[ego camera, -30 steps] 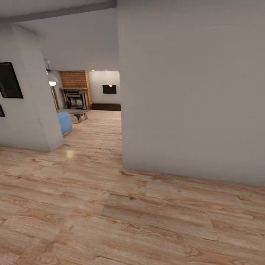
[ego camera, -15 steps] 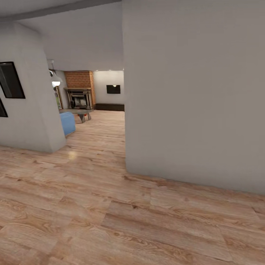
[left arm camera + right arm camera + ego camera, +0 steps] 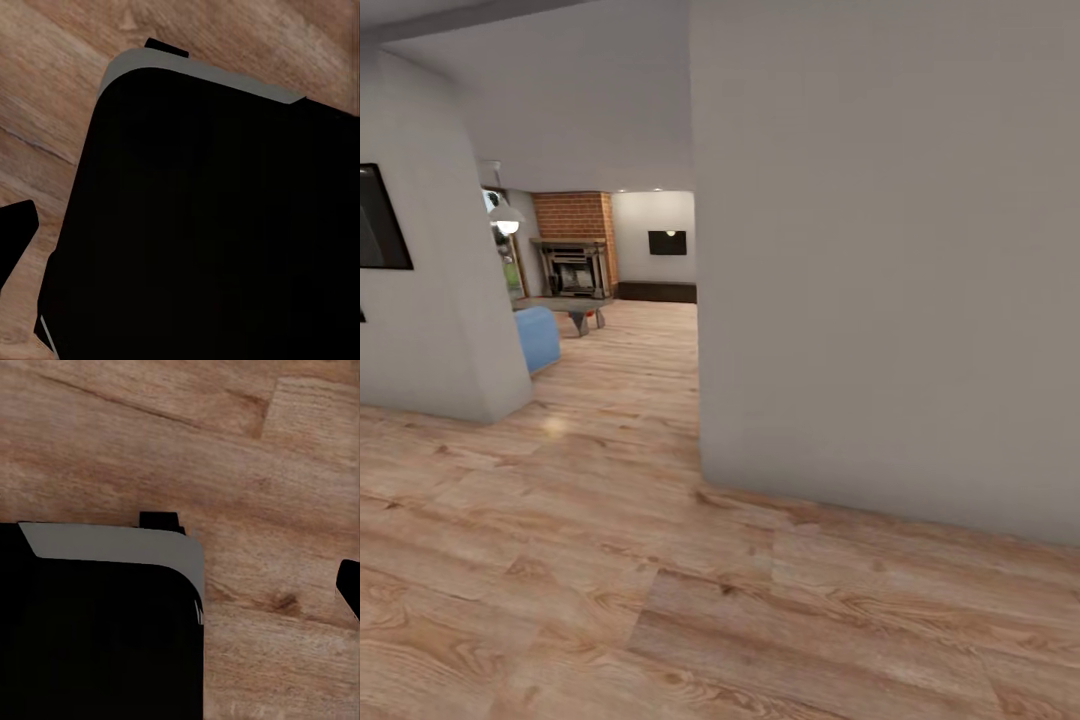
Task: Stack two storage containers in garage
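The two storage containers are out of view, and so is the garage. Ahead, through a gap between two walls, lies the living room, with its red brick fireplace (image 3: 572, 214), a blue sofa corner (image 3: 537, 337) and a low coffee table (image 3: 576, 311) on light wood plank flooring (image 3: 610, 560). Both wrist views look down on the robot's black base (image 3: 202, 225) (image 3: 97, 637) over the planks. A dark tip (image 3: 15, 232) sits at the edge of the left wrist view and another (image 3: 349, 585) at the edge of the right wrist view. Neither shows a gripper's state.
A large pale grey wall (image 3: 880, 280) stands close at the right, its corner beside the opening. Another grey wall (image 3: 430, 330) with a dark framed picture (image 3: 378, 215) bounds the left. A pendant lamp (image 3: 506, 218) hangs past it.
The head camera has moved a little forward toward the opening, so both walls look slightly nearer and the left picture has slid toward the frame's edge. Nothing in the rooms moved.
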You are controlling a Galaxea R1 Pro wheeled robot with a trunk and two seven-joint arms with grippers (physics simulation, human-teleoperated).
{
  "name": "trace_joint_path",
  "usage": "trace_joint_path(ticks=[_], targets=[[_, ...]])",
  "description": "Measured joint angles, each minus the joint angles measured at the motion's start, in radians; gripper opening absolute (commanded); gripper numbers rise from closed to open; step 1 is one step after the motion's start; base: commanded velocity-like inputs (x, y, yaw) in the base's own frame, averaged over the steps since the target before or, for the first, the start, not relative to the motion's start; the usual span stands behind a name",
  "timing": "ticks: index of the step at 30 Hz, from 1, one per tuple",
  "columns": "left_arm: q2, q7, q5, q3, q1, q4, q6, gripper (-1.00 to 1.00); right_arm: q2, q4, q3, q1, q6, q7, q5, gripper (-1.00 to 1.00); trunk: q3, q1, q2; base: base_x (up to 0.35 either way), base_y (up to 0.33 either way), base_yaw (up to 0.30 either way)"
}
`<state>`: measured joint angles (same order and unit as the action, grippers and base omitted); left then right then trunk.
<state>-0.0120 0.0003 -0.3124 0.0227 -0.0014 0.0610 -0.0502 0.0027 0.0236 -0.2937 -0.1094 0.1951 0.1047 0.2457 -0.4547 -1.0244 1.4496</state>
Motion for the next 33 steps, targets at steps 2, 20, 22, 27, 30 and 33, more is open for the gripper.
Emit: trace_joint_path(ticks=[2,20,22,27,30,33], targets=[[0.000,0.000,0.000,0.000,0.000,0.000,0.000,1.00,0.000,0.000,-0.001,0.000,0.000,0.000,0.000,1.00,0.000,0.000,0.000,0.323,0.000,0.000],[0.000,0.000,0.000,0.000,0.000,0.000,0.000,1.00,0.002,0.000,-0.002,0.000,0.000,0.000,0.000,1.00,0.000,0.000,0.000,0.323,0.000,0.052],[0.000,0.000,0.000,0.000,0.000,0.000,-0.001,1.00,0.002,0.000,-0.001,0.000,-0.001,0.000,0.001,1.00,0.000,0.000,0.000,0.323,0.000,0.240],[0.000,0.000,0.000,0.000,0.000,0.000,-0.001,1.00,0.001,0.000,0.000,0.000,-0.001,0.000,0.002,1.00,0.000,0.000,0.000,0.321,0.000,0.262],[0.000,0.001,0.000,0.000,0.000,0.000,-0.001,1.00,0.001,0.000,0.000,0.000,-0.001,0.000,0.003,1.00,0.000,0.000,0.000,0.318,0.000,0.268],[0.000,0.001,0.000,0.000,0.000,0.000,-0.001,1.00,0.001,0.000,0.000,0.000,-0.001,0.000,0.003,1.00,0.000,0.000,0.000,0.317,0.000,0.269]])
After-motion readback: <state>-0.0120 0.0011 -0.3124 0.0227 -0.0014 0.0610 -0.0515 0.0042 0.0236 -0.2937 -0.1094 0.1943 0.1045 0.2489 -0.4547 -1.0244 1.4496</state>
